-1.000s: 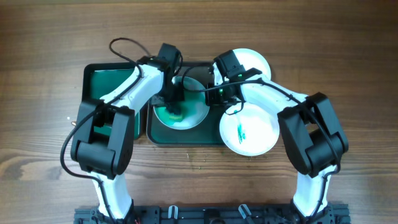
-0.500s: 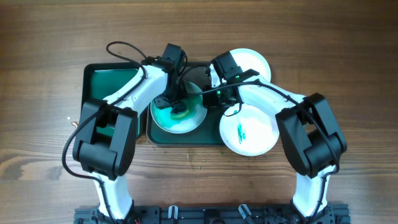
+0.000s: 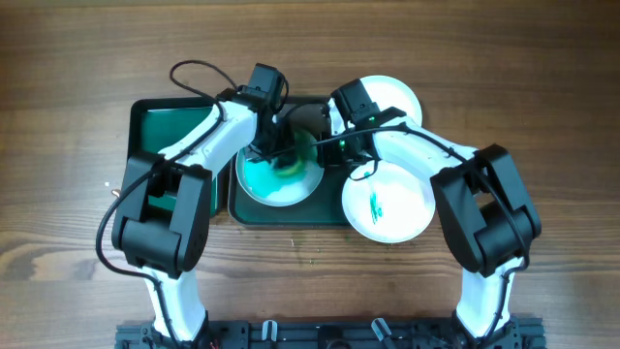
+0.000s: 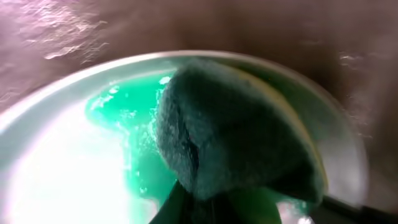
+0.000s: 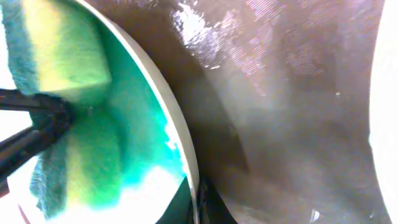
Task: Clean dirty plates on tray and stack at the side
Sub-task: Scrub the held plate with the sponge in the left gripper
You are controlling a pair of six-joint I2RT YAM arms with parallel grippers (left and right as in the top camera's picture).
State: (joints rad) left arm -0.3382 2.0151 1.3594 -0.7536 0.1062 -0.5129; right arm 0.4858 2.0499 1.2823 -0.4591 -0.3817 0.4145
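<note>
- Bright green tray (image 3: 160, 126): far left on the bench (image 3: 77, 58). My left arm crosses over it, and no sponge lies on the part I can see.
- Left claw (image 3: 274, 155): narrow, pinching the sponge (image 3: 288, 165), which is pressed flat on the plate below. In the left wrist view the sponge (image 4: 236, 137) covers the plate's right half.
- Plate in work (image 3: 262, 189): lies inside the dark tray (image 3: 291, 215), left of its centre. Green wash is spread over much of its face, so by my reckoning the wiping is under way and not finished.
- Right claw (image 3: 327, 147): closed narrow on the right rim of the plate in work (image 5: 177, 124), steadying it.
- Second plate (image 3: 402, 208): at the tray's right edge, mostly on the bench. It carries a sharp green smear (image 3: 376, 206) and is unwiped.
- Third plate (image 3: 397, 95): upper right, partly under my right arm. No smear shows on the exposed part, so it is possibly clean.
- Tally, as judged: one plate perhaps done, one mid-wipe, one untouched, and no stack formed yet.
</note>
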